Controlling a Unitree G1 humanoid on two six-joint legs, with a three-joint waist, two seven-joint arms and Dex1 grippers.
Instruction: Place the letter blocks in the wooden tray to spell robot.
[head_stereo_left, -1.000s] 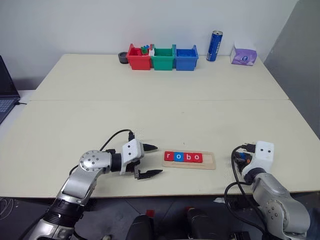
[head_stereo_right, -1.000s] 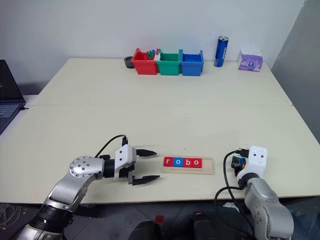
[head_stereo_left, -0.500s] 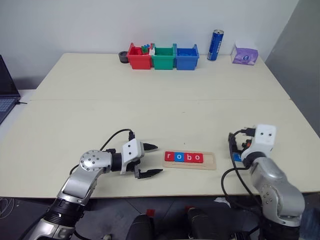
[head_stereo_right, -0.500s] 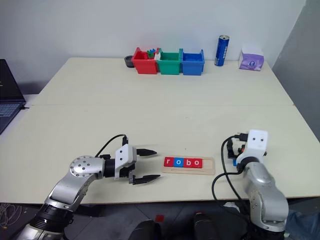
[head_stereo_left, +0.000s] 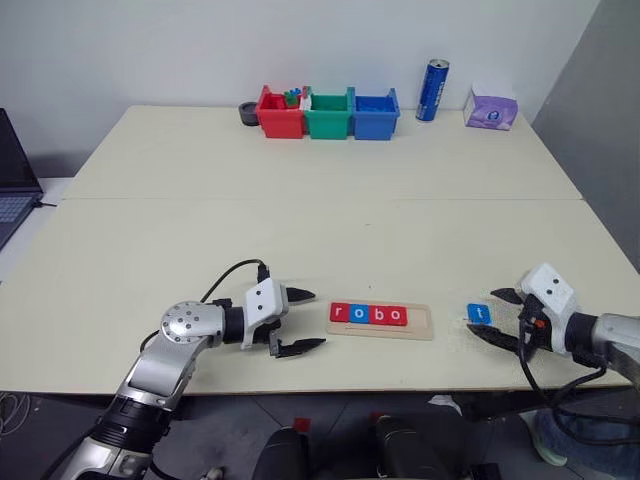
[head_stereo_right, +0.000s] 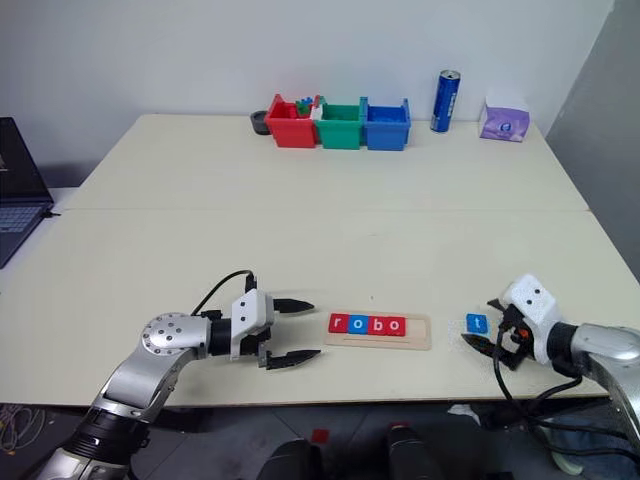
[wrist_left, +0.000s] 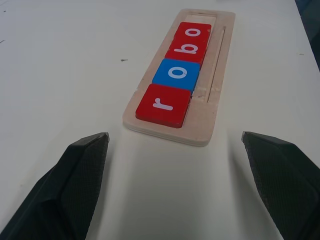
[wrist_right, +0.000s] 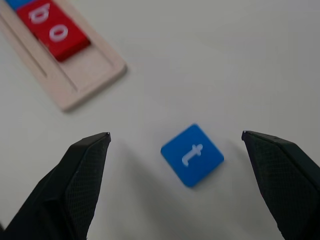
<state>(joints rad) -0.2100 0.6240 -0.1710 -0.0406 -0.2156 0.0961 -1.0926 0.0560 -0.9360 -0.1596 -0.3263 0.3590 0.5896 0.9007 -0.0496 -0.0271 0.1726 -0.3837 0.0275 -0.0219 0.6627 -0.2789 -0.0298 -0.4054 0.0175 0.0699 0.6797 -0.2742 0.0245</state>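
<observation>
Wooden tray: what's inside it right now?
The wooden tray holds four tiles reading r, o, b, o; its right end slot is bare. The blue t tile lies on the table. Nothing covers the tray.

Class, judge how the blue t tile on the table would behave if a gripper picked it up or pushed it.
The blue t tile looks stiff and probably light. Lying flat, it would likely slide, not roll. Its thin edges may be hard to pinch.

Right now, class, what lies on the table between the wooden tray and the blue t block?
Nothing: in the left eye view, bare table separates the wooden tray from the blue t block. The right wrist view shows the same gap.
</observation>
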